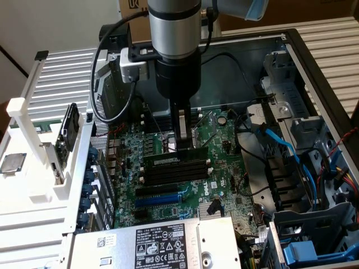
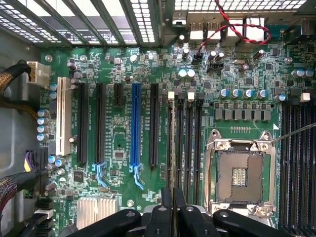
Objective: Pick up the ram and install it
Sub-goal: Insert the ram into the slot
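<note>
1. Hand (image 1: 182, 147): two slim black metal fingers hang straight down from a fat silver-and-black wrist cylinder. You see them clenched on the top edge of the ram. In the wrist view the same hand (image 2: 173, 202) shows glossy black linkage bars with its fingers pressed nearly together.
2. Ram (image 1: 168, 160): a long, thin, dark board stands on edge with a small pale label on its face. It lies along the bank of memory slots (image 1: 176, 175). You cannot tell which slot it meets, nor whether it is seated.
3. Memory slots: straight black plastic channels run parallel, with white end clips (image 2: 171, 95).
4. Motherboard (image 2: 118, 98): a flat green board studded with small silver-topped cylinders.
5. Expansion slot (image 2: 135, 123): a long blue plastic strip lies between black ones.
6. Processor socket (image 2: 240, 173): a square bright-metal frame surrounds a dark, open centre, just beside the memory slots.
7. Heat sink (image 2: 94, 212): a ribbed block of pale aluminium.
8. Cables (image 1: 280, 144): flat blue ribbons curve at the exterior view's right.
</note>
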`<state>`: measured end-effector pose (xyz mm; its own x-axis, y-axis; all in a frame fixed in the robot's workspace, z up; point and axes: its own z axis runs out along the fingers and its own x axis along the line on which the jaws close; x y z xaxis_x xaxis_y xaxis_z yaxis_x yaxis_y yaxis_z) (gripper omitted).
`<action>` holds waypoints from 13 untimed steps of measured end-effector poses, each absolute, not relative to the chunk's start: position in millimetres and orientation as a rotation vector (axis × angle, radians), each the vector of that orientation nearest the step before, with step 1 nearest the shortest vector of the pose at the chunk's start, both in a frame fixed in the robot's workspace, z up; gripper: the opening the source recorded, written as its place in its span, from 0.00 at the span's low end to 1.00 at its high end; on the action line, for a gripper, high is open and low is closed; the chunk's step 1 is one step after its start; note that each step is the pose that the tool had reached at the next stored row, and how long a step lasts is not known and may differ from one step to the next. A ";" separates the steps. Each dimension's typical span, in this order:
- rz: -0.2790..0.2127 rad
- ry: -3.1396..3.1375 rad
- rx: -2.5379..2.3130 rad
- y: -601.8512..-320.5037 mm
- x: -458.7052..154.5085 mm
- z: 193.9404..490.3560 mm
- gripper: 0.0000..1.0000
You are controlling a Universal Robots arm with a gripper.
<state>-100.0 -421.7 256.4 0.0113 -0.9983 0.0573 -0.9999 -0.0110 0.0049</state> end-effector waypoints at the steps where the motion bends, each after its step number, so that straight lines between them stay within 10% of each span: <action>1: 0.058 -2.173 2.207 -422.3 -99.9 256.3 0.13; 13: 0.039 -2.158 2.205 -423.6 -96.6 255.1 0.13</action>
